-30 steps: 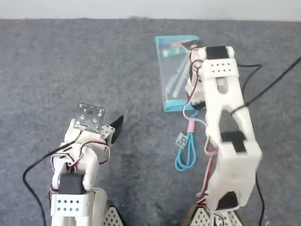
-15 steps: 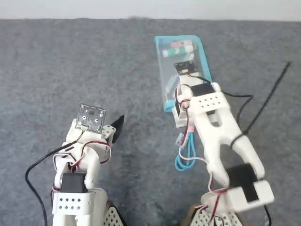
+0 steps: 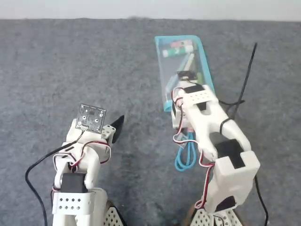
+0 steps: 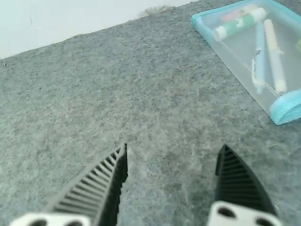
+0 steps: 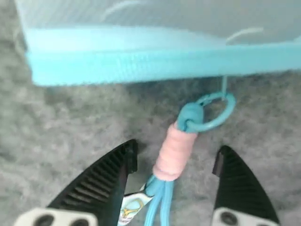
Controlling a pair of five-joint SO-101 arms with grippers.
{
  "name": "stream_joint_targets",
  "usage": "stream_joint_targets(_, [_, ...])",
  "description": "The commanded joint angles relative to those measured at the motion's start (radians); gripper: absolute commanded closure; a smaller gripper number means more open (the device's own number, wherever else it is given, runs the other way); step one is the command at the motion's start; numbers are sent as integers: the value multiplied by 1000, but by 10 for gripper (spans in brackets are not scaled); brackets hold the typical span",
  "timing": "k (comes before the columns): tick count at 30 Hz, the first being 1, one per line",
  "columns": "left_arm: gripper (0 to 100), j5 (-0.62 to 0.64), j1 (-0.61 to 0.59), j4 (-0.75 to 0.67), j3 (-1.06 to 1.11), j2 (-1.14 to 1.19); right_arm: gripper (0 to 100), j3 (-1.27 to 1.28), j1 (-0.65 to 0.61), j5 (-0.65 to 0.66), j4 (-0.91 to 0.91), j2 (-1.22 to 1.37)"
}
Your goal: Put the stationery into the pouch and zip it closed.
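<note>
We log the pouch (image 5: 141, 66) flat on the grey counter (image 3: 70, 61), pens (image 4: 273, 56) inside. The right pincer (image 5: 178, 148) gapes wide astride the pink-sleeved zipper cord (image 5: 171, 153), gripping nothing. The left pincer (image 4: 174, 148) is agape, unladen, well apart.
</note>
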Motion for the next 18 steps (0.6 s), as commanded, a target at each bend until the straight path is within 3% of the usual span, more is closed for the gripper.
stream_joint_targets(1, [717,12,3,-34,-12,11,819,-49,44,-12,-64,8])
stream_joint_targets(10, [717,12,3,-32,-10,14,996,-44,74,-11,-39,27])
stream_joint_targets(13, [717,12,3,-32,-10,15,992,-49,91,8,12,7])
stream_joint_targets(18, [717,12,3,-32,-10,15,991,-44,93,153,94,-150])
